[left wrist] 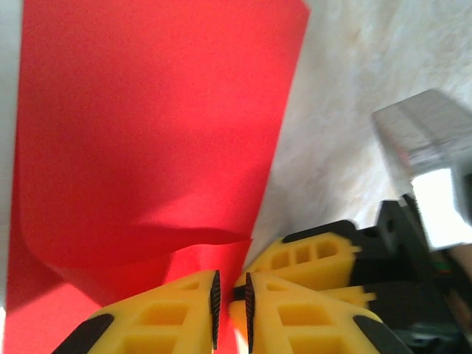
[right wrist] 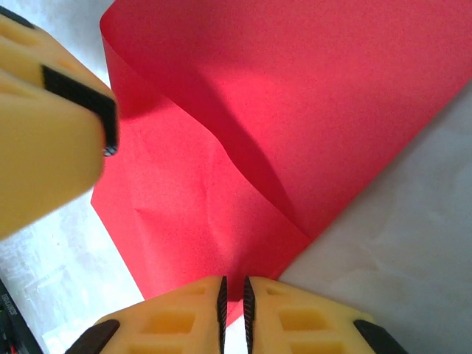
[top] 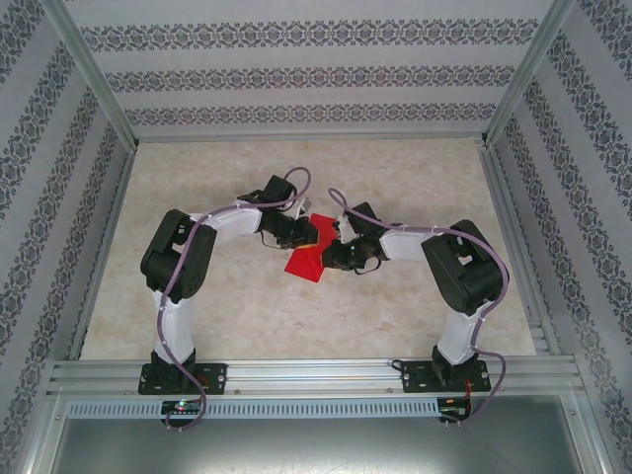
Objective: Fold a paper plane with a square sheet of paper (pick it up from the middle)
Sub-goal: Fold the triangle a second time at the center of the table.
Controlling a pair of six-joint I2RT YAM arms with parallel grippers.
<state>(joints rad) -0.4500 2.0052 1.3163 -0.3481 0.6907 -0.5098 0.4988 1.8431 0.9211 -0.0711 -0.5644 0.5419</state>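
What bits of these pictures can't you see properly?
Top external view: the thin bright red paper sheet is tiny, partly under the left tool and right tool.
Left wrist view: the sheet runs off the top edge; a blurred grey block at right is unidentifiable.
Right wrist view: the sheet is cut off top and right; a blurred yellow finger blocks the upper left.

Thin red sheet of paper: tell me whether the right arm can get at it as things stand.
Probably yes: the right claw is part open right at a corner of the thin red sheet of paper, with nothing between them.
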